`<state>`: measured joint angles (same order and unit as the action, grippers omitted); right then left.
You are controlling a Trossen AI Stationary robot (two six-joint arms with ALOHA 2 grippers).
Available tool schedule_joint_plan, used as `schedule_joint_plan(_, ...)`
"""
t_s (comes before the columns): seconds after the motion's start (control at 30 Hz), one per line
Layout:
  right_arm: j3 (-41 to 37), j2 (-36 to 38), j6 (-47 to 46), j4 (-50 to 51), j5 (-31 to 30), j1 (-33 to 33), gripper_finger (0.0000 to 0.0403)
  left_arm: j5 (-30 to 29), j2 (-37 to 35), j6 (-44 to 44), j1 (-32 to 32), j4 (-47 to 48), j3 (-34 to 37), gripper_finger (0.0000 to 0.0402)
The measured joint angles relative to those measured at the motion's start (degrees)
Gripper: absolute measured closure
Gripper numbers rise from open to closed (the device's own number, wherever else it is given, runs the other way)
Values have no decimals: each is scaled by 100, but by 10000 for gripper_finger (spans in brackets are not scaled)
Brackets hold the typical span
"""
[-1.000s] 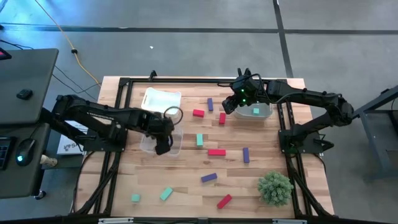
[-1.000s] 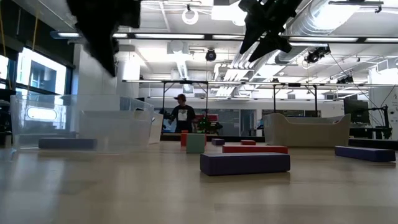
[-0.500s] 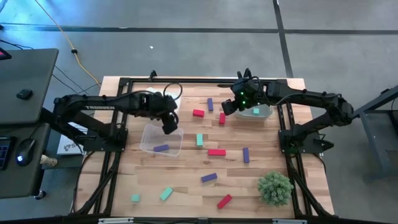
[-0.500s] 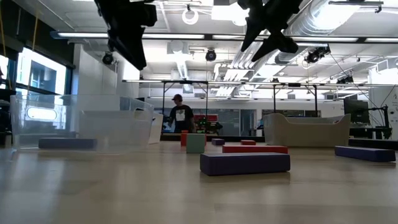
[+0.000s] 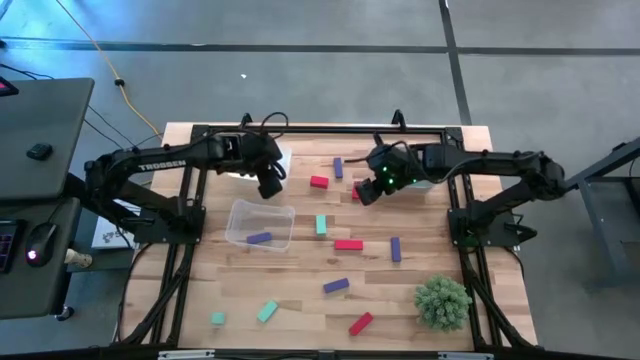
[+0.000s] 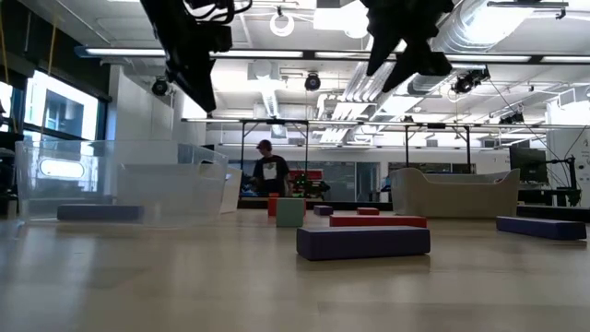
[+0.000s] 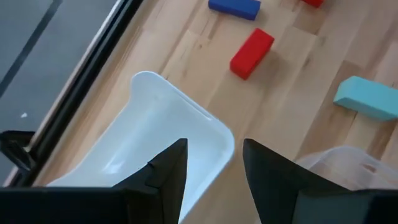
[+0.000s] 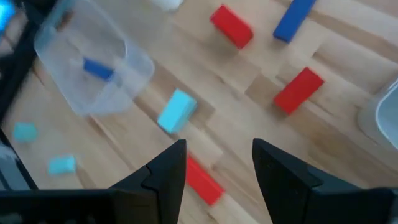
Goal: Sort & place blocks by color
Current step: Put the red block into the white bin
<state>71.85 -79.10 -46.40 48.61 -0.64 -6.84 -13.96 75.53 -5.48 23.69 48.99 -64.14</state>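
Red, purple and teal blocks lie scattered flat on the wooden table [image 5: 300, 300]. One purple block [image 5: 259, 238] lies in the clear bin [image 5: 243, 212] at mid-left. My left gripper [image 5: 270, 187] hangs open and empty above the near right corner of the white bin [image 7: 168, 143]. My right gripper [image 5: 366, 193] hangs open and empty in the air, over a red block [image 8: 298, 90] at the table's far middle. Another red block [image 5: 319, 182] and a purple block [image 5: 338, 168] lie just to its left.
A second clear bin [image 5: 425, 181] stands at the far right, partly under my right arm. A bushy green plant ball [image 5: 442, 302] sits at the near right. Black frame rails run along the table's left, right and far edges. A person stands far off in the room [image 6: 268, 171].
My left gripper has swung from above the mid-left clear bin toward the table's far edge and risen a little; it now hangs over the white bin. My right gripper has come from over the far-right clear bin a little toward the table's near side, over the red block.
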Motion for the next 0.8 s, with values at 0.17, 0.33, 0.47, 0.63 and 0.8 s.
schedule_joint_plan(0.17,0,-177,330,-12,-36,357,229,-4,7,121,180,-18,0,257)
schedule_joint_plan(0.33,0,-427,520,3,-37,669,224,55,11,122,348,-30,0,256)
schedule_joint_plan(0.47,0,-694,579,-2,-38,871,206,504,11,121,519,-46,0,248)
schedule_joint_plan(0.63,0,-1056,1224,-143,-47,1133,186,680,11,97,598,-44,0,226)
schedule_joint_plan(0.8,-1,-1435,2046,-354,-57,1401,186,745,11,31,595,-44,2,214)
